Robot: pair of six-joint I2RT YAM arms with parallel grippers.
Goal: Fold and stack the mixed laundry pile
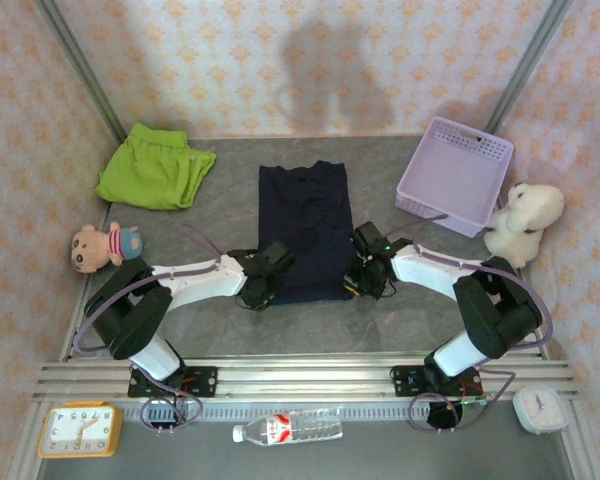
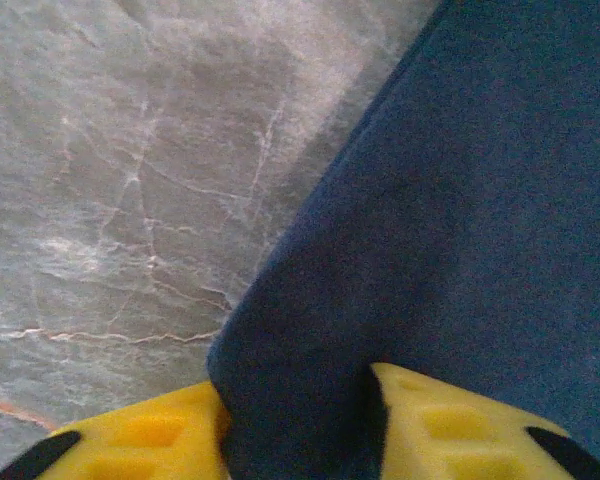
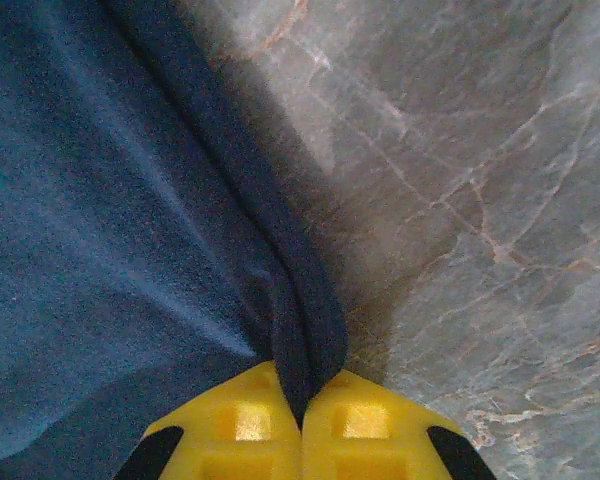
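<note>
The dark navy garment (image 1: 305,225) lies flat in the middle of the table, and both arms reach to its near corners. My left gripper (image 1: 258,290) sits at the near left corner. In the left wrist view its yellow fingers (image 2: 130,440) stand apart with the navy cloth's (image 2: 460,200) edge lying unsqueezed between them. My right gripper (image 1: 365,280) is at the near right corner. In the right wrist view that gripper (image 3: 302,400) is shut, pinching a bunched fold of the navy cloth (image 3: 80,200). The lime-green garment (image 1: 155,168) lies folded at the far left.
A lavender basket (image 1: 455,175) stands at the far right with a white plush toy (image 1: 525,220) beside it. A small pink plush toy (image 1: 100,245) lies at the left edge. A yellow clock (image 1: 78,430), a water bottle (image 1: 285,430) and a white clock (image 1: 540,408) sit below the rail.
</note>
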